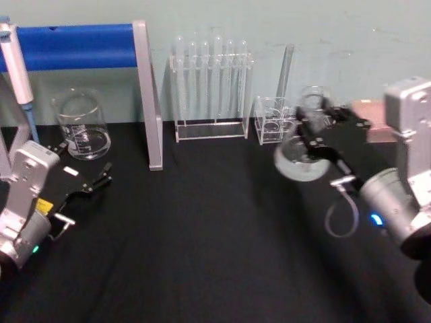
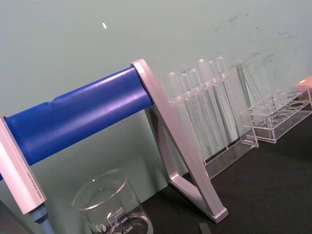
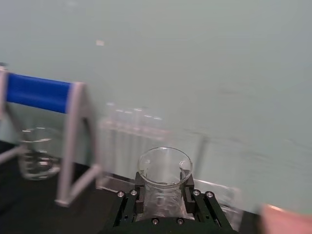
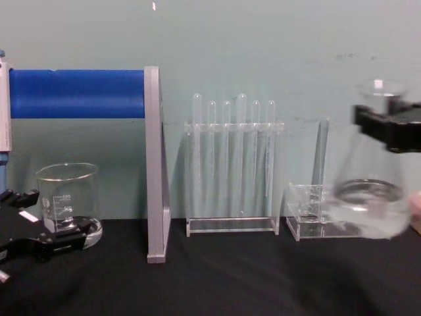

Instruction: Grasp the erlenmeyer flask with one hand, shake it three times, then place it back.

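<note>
Chest view: grips the erlenmeyer flask [image 4: 368, 204] by its neck in the right gripper [image 4: 389, 129], lifted clear of the table [image 4: 217, 283], likely for shaking room; parks the left gripper [image 1: 101, 176], jaws apart, beside the beaker [image 4: 66, 197].

Right gripper [image 1: 315, 120] held up at right, clamped on erlenmeyer flask [image 4: 368, 210] neck; left gripper [image 1: 102, 178] parked low left, fingers apart.

Clear glass flask [image 4: 368, 207], matt black tabletop [image 1: 202, 242]
</note>
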`<act>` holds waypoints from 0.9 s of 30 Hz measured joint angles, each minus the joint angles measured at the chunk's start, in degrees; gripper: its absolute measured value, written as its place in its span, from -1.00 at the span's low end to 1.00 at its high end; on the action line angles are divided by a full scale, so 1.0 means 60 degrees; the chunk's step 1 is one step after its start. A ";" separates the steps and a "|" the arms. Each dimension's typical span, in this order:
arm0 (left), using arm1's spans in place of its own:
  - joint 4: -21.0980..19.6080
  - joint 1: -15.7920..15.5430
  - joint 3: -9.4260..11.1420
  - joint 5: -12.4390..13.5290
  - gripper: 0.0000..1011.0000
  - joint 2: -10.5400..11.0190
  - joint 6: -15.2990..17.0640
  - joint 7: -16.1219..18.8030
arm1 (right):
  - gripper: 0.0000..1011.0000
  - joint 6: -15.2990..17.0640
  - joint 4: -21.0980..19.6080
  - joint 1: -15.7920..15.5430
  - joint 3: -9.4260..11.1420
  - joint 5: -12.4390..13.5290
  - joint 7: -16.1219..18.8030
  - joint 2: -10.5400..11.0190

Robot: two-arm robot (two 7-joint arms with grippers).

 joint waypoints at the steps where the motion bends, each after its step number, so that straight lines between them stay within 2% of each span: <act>1: 0.0000 0.0000 0.0000 0.0000 0.98 0.0000 -0.0001 0.0001 | -0.11 0.0032 -0.0088 -0.0137 0.0198 -0.0041 -0.0135 0.0016; 3: 0.0000 0.0000 0.0000 0.0000 0.98 0.0000 0.0000 0.0001 | -0.11 0.0088 -0.0219 -0.0344 0.0515 -0.0092 -0.0319 0.0034; 7: 0.0000 0.0000 0.0000 -0.0001 0.98 0.0000 -0.0001 0.0000 | -0.11 0.0141 -0.0350 -0.0597 0.0934 -0.0143 -0.0499 0.0037; 13: 0.0000 0.0000 0.0000 0.0000 0.98 0.0000 0.0000 0.0000 | -0.11 0.0174 -0.0401 -0.0727 0.1235 -0.0160 -0.0498 -0.0014; 19: 0.0000 0.0001 0.0000 0.0000 0.98 0.0000 -0.0001 0.0001 | -0.11 0.0166 -0.0174 -0.0480 0.1100 -0.0151 -0.0028 -0.0103; 27: 0.0000 0.0000 0.0000 0.0000 0.98 0.0000 0.0000 0.0000 | -0.11 -0.0017 0.0391 0.0163 0.0409 -0.0066 0.1121 -0.0214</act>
